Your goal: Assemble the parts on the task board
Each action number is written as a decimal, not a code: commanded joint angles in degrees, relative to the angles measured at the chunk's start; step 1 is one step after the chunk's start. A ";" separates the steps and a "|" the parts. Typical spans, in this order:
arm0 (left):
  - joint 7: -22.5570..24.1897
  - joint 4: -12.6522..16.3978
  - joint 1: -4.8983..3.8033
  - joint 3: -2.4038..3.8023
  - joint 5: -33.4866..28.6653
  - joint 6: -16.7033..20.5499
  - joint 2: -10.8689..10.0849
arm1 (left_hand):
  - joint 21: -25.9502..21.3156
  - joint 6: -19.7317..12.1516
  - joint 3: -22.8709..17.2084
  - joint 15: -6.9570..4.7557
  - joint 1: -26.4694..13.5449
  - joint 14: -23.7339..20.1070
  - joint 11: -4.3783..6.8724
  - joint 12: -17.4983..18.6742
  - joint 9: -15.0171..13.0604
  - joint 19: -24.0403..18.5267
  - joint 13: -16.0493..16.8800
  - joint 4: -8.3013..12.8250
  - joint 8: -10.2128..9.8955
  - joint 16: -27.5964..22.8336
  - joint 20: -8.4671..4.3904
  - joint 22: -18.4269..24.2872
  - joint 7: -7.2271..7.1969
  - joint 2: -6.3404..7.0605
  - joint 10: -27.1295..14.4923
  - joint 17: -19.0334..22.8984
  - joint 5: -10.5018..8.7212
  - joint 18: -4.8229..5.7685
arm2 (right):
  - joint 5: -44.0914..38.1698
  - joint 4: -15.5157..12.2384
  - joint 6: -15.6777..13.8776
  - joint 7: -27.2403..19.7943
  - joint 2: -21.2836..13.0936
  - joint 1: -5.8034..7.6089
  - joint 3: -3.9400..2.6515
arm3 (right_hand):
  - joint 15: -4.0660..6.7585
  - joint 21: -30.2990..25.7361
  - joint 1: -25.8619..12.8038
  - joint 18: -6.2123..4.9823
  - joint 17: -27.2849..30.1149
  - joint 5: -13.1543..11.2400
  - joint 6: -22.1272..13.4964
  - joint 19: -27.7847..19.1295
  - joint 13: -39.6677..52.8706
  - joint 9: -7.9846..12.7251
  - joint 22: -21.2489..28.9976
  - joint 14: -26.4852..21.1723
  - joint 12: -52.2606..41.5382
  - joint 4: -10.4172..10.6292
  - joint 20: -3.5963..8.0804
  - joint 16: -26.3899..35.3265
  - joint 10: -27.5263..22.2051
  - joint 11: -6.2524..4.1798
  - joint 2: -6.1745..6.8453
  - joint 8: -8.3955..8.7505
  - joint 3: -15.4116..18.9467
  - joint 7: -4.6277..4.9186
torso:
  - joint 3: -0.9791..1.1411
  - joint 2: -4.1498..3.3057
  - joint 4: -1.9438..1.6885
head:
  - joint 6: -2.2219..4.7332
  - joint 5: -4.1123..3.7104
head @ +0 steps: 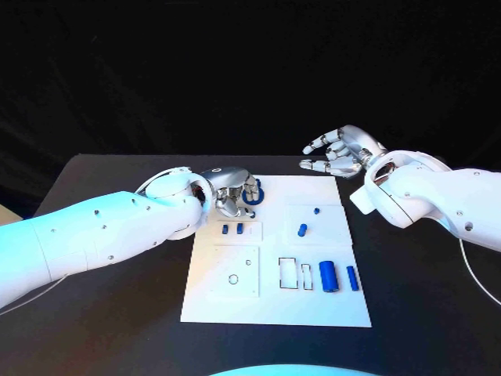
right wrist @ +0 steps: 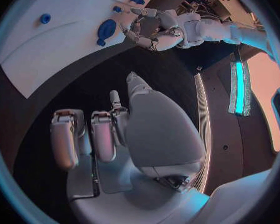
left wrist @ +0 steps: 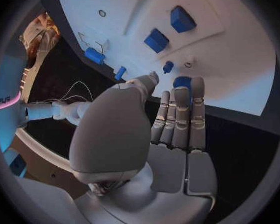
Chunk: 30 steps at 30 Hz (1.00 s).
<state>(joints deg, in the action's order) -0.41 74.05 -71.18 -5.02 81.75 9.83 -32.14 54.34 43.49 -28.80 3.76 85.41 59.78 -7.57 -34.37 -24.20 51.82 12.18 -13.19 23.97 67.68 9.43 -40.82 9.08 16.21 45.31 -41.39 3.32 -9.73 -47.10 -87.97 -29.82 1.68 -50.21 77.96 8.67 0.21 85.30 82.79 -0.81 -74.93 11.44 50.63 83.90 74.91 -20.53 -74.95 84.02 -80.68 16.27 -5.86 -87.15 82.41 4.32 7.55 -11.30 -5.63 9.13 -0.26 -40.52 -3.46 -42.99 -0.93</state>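
The left robot hand [head: 235,193] is down at the far left corner of the task board [head: 275,309], its fingers curled at a blue ring-shaped part [head: 254,193] that lies there; from where I stand I cannot tell whether it actually has hold of the ring or is only touching it. The right robot hand [head: 339,151] hangs above the worktop [head: 115,188] just past the board's far right corner, fingers apart and holding nothing. The risk, as I judge it, sits with that ring: it lies close to the board's edge, so a nudge from a fingertip could push it off the plate onto the worktop, or a loose pinch could let it drop as it is lifted. Two small blue pegs [head: 232,229] stand just nearer the robot than the left robot hand, and a sweep of the fingers might knock them over. Further along lie a small blue plug [head: 303,230], a blue cylinder [head: 329,276] and a thin blue bar [head: 352,278], well clear of both hands. I can read no brand, label or writing on the board or the parts.
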 commanded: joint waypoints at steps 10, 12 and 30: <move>-3.28 -2.21 0.02 -0.09 4.10 -5.17 2.50 | 4.48 2.71 -1.97 -0.57 -1.07 4.85 0.64 -1.32 1.36 2.88 -0.37 0.80 -0.80 5.60 -0.32 -4.65 -0.55 0.01 2.39 -5.10 -0.15 -0.21 | -0.16 -0.13 0.05 -0.71 0.15 -0.02 -0.01 | -0.11 -0.16 -0.35 -0.41 -8.89 0.29 -0.55 3.87 6.40 0.06 -11.94 4.40 0.28 0.24 0.05 0.33 -0.23 -0.10 -0.28 -0.18 -0.01 -0.04 | 0.01 -0.01 0.08 | -0.12 -0.24; -3.76 -2.28 0.03 -0.10 4.19 -5.59 2.65 | 4.88 2.84 -2.11 -0.62 -1.14 5.15 0.71 -1.47 1.46 3.14 -0.35 0.88 -0.87 5.94 -0.36 -5.10 -0.55 0.01 2.58 -5.39 -0.12 -0.16 | -0.20 -0.15 0.04 -0.69 0.15 -0.02 -0.01 | -0.11 -0.16 -0.35 -0.41 -8.89 0.29 -0.55 3.87 6.40 0.06 -11.94 4.40 0.28 0.24 0.05 0.33 -0.23 -0.10 -0.28 -0.18 -0.01 -0.04 | -0.02 -0.07 0.08 | -0.13 -0.36; -4.15 -2.84 0.06 -0.16 3.88 -6.21 3.37 | 7.44 3.87 -3.88 -0.98 -1.12 6.98 1.16 -2.41 2.16 4.42 -0.19 1.95 -1.36 8.34 -0.63 -8.05 -0.40 -0.33 3.63 -7.61 -0.11 0.27 | -0.43 -0.31 -0.09 -0.58 0.17 -0.02 -0.01 | -0.11 -0.22 -0.31 -0.42 -8.81 0.33 -0.56 3.85 6.36 0.06 -11.91 4.38 0.32 0.20 0.05 0.37 -0.25 -0.11 -0.28 -0.21 -0.03 -0.04 | -0.06 0.03 -0.01 | -0.55 -0.46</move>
<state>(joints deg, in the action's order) -4.50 71.24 -71.15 -5.19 85.43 4.41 -29.02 61.61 46.92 -32.36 2.76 84.72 66.48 -6.53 -36.60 -22.11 55.85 11.90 -11.21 22.95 75.66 8.68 -48.71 8.69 16.00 48.55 -48.89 3.32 -9.74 -47.12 -88.15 -29.94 1.65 -50.08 77.97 8.67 0.21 85.30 82.79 -0.81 -74.91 11.44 50.43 83.90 74.91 -20.54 -74.93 84.02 -80.68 16.27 -5.86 -87.15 82.41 4.32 7.55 -11.30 -5.63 8.93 -0.37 -40.52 -3.45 -43.52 -1.38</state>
